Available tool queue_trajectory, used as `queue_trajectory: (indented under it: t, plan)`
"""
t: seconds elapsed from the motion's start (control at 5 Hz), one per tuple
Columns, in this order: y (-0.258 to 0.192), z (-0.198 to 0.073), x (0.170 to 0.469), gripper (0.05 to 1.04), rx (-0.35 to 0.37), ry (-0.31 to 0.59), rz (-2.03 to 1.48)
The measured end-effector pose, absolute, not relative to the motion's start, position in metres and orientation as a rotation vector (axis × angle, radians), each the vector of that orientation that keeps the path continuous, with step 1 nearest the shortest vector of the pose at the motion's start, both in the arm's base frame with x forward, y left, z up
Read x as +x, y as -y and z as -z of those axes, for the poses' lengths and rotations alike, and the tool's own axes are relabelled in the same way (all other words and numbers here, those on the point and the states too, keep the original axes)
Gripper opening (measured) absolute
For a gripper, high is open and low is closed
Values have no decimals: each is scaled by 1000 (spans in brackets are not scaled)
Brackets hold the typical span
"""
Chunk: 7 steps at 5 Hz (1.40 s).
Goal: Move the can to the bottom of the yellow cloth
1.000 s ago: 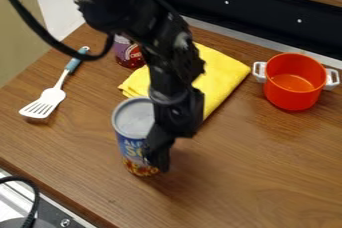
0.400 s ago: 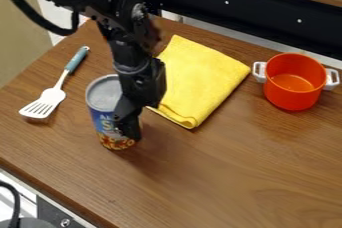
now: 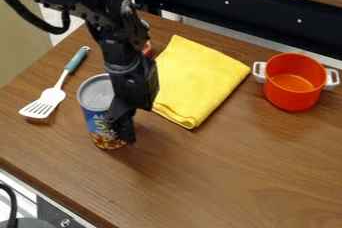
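While can (image 3: pixel 95 114) stands near yellow cloth (image 3: pixel 197 79) | gripper (image 3: pixel 121 131) against can

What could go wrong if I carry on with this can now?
The gripper is against the cloth side of the tall can, so an off-centre push or grip might tip it. Swinging toward the yellow cloth could catch its near edge and bunch it. Drifting the other way may knock the spatula.

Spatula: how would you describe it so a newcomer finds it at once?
On the brown wooden table, toward the left edge of the view, lies a white slotted spatula, its blue-grey handle slanting up and right. It is long and thin, unlike the round can to its right.
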<state>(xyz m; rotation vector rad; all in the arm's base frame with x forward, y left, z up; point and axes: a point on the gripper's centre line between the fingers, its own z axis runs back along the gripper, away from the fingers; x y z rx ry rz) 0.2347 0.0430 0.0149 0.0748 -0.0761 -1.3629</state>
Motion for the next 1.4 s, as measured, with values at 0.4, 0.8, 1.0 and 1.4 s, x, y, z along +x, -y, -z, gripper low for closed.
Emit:
queue_trajectory:
  t: [0.4, 0.8, 1.0, 1.4]
  plan:
    - [-9, -33, 250, 999, 71, 128, 1253]
    - [33, -23, 254, 999, 57, 159, 959]
    - [45, -23, 257, 999, 14, 203, 686]
    - [55, -22, 300, 999, 33, 345, 320]
